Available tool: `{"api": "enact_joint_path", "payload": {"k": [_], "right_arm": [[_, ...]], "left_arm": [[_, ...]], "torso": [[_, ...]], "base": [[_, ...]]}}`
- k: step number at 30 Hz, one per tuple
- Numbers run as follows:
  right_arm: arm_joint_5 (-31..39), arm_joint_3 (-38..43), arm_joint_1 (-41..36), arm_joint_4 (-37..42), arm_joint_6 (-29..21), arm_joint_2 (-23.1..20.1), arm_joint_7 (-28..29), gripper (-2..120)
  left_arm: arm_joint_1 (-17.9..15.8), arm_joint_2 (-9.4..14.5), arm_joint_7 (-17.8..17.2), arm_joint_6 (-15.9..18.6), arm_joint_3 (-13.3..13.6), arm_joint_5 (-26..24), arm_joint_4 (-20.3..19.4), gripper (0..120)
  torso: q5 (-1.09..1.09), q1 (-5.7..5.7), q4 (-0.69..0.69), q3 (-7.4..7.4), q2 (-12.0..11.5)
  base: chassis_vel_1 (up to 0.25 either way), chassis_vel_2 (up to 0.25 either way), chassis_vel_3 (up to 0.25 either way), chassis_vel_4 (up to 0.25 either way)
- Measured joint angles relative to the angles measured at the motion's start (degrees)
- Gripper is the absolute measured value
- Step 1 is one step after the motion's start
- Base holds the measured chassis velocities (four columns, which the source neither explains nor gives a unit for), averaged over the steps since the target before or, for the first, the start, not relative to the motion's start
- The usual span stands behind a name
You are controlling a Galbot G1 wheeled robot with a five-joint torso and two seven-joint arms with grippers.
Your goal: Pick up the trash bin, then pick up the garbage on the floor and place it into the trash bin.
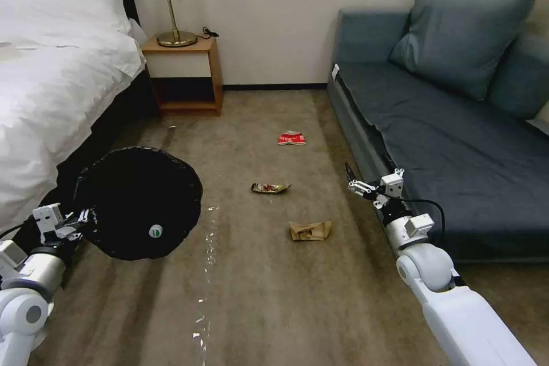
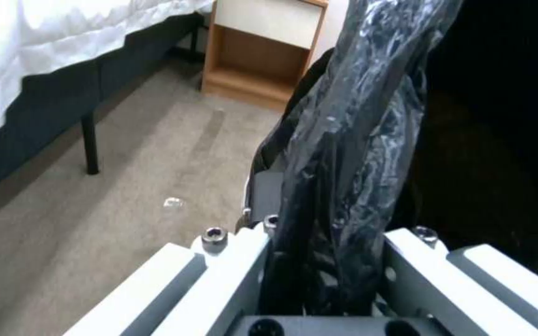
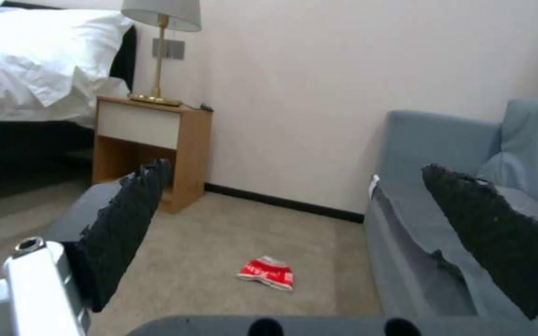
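My left gripper [image 1: 80, 220] is shut on the rim of the trash bin [image 1: 140, 203], held off the floor at the left beside the bed. The bin's black bag lining [image 2: 343, 140] runs between the gripper's jaws. Against the bin's black shows a small round white-and-green patch. On the carpet lie a red-and-white packet [image 1: 291, 138] [image 3: 267, 273], a dark snack wrapper [image 1: 270, 187] and a crumpled brown paper bag [image 1: 310, 230]. My right gripper [image 1: 350, 180] [image 3: 306, 219] hangs open and empty by the sofa's front edge, right of the wrapper and paper bag.
A white bed [image 1: 46, 68] fills the left side. At the back wall stands a wooden nightstand [image 1: 186, 71] with a brass lamp [image 1: 171, 6]. A blue-grey sofa [image 1: 457, 143] lines the right. Small white scraps [image 1: 209, 240] dot the carpet between.
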Motion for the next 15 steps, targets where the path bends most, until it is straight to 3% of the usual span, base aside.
{"api": "enact_joint_path", "payload": {"k": [15], "right_arm": [[0.94, 0.03, -0.12, -0.50, 1.87, 0.01, -1.05, 100]], "left_arm": [[-0.12, -0.05, -0.38, -0.13, 0.64, 0.02, -0.35, 1]], "torso": [[0.01, 0.00, -0.01, 0.00, 0.00]], "base": [[-0.146, 0.147, 0.157, -0.146]]}}
